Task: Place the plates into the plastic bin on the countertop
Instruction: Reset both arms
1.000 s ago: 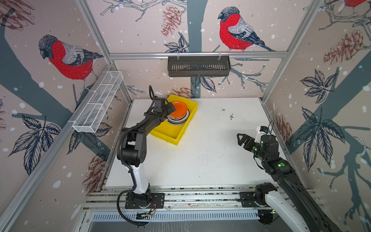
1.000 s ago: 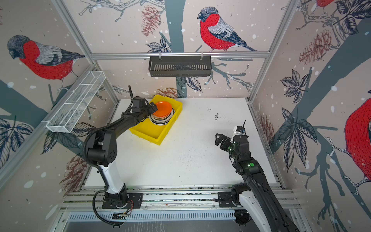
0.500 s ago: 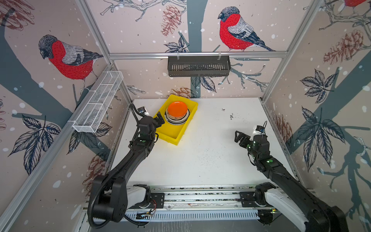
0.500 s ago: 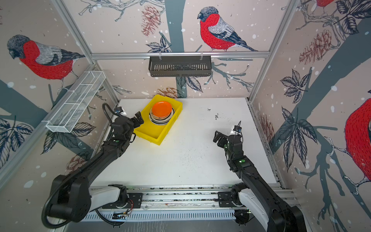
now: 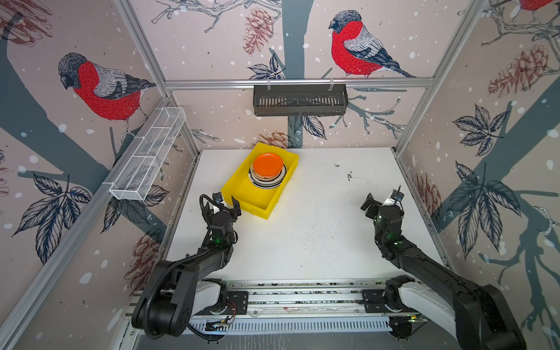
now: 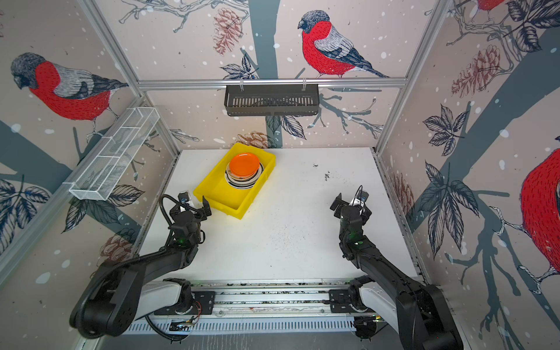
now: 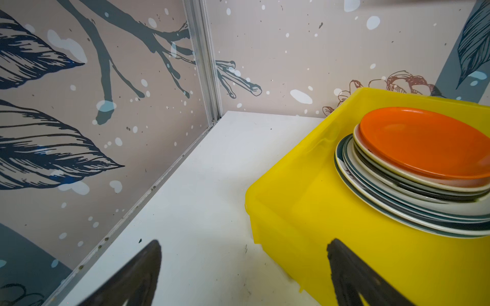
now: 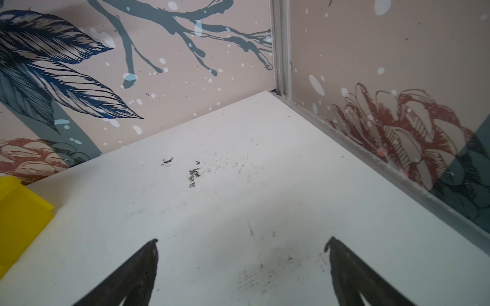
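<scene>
Plastic bin point(image 5: 246, 197): yellow, resting on the countertop point(image 5: 303, 227).
Plates point(image 5: 268, 171): one stack inside the bin's far half, orange plate uppermost.
Left gripper point(image 5: 221, 207): jaws spread wide, holding nothing, just beside the bin's near corner.
Right gripper point(image 5: 383, 203): jaws spread wide, holding nothing, well apart from the bin.

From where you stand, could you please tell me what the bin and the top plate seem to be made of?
Bin: looks like moulded plastic, glossy and evenly yellow, with rounded corners and a thick rim. Top plate: smooth plain orange with soft highlights. It is probably glazed ceramic or melamine, but the look leaves that open.
</scene>
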### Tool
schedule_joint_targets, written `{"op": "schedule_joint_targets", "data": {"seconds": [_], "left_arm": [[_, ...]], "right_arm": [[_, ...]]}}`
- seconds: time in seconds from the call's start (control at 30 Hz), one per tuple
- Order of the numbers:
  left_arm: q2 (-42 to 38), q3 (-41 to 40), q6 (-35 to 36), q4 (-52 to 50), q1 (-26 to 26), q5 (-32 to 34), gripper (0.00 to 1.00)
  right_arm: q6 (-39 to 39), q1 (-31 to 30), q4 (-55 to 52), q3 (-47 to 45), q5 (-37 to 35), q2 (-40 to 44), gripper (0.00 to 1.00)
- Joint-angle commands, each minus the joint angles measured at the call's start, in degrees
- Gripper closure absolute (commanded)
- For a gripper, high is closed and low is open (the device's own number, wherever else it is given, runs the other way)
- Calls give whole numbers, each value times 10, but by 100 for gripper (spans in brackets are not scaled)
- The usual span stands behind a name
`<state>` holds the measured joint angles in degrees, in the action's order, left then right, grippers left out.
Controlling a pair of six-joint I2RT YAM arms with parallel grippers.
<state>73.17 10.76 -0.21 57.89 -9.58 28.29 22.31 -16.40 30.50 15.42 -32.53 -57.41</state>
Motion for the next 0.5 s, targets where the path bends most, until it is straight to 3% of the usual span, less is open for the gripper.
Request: {"op": "schedule_joint_targets", "data": {"seconds": [0.0,0.07,0.2,0.33,0.47], "left_arm": [[49,-22,26,182,1,17,3],[81,-30,28,230,2,0,3],[149,-22,45,277,1,-31,3],[150,-29,25,284,3,4,3],[188,-30,40,331,-4,6,3]], "right_arm": [[-68,11,87,-8,-66,1,0],[-87,16,113,-22,-83,5,0],[-75,59,218,-72,-38,-48,0],[-101,74,232,-15,-23,-140,0],[-141,77,287,20,-73,-246,0]]}}
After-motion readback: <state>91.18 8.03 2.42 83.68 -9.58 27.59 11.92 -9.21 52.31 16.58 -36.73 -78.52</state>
